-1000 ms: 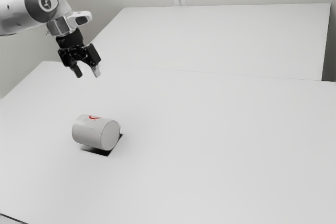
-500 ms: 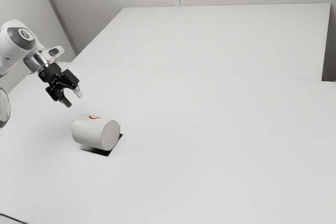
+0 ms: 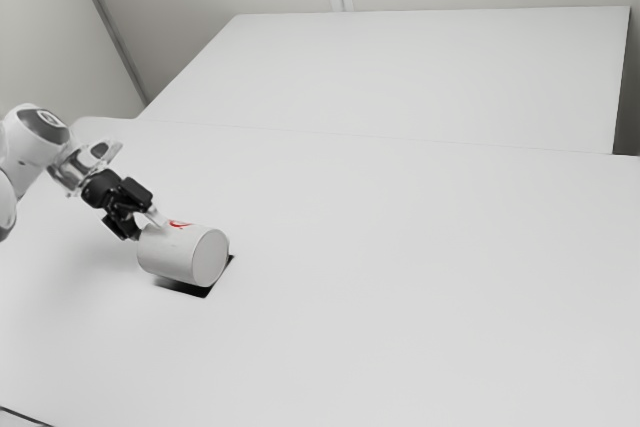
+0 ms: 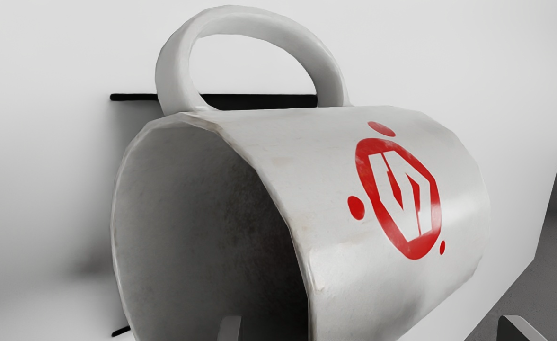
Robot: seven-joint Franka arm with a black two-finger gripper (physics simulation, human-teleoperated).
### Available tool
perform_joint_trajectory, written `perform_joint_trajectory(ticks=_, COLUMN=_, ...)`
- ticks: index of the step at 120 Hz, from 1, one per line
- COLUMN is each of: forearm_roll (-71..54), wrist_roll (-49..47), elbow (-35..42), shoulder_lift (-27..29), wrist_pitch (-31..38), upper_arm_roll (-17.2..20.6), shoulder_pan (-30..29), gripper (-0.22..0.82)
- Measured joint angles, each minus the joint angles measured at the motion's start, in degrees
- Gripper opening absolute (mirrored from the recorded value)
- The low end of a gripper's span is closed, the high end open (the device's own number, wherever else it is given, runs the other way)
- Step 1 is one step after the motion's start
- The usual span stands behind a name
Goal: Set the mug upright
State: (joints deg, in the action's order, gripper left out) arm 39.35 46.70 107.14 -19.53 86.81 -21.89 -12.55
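Note:
In the exterior view the black gripper (image 3: 146,227) is at the mug's open-mouth end, on the exterior view's left of it. The white mug (image 3: 185,252) lies on its side, its base facing the exterior view's right. The wrist view has the mug (image 4: 382,284) with a red logo on its wall, its mouth toward the hand and its handle (image 4: 254,16) out to one side. There the gripper (image 4: 373,329) stands open, one fingertip in front of the mouth or just within it, the other outside the wall, apart from it.
The white table (image 3: 420,287) carries a thin black flat piece (image 3: 200,292) beneath the mug. A second white surface (image 3: 430,77) adjoins the table at the back. A dark line (image 3: 25,417) crosses the near left corner of the exterior view.
My gripper has come down from above to the mug's mouth end, first moving toward the exterior view's left, then slightly back. The mug has stayed where it was.

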Motion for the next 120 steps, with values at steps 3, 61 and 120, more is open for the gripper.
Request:
perform_joint_trajectory(ticks=3, forearm_roll=0.32, wrist_roll=0.40, elbow=0.88, shoulder_lift=0.38, wrist_pitch=0.32, upper_arm_roll=0.00, shoulder_pan=0.03, gripper=0.59)
perform_joint_trajectory(ticks=61, forearm_roll=3.09, wrist_roll=3.50, elbow=2.54, shoulder_lift=4.00, wrist_pitch=3.34, upper_arm_roll=3.06, shoulder_pan=3.41, gripper=0.22)
perform_joint_trajectory(ticks=120, forearm_roll=4.71, wrist_roll=1.91, elbow=1.57, shoulder_lift=4.33, wrist_pitch=6.27, upper_arm_roll=5.81, shoulder_pan=5.30, gripper=-0.14)
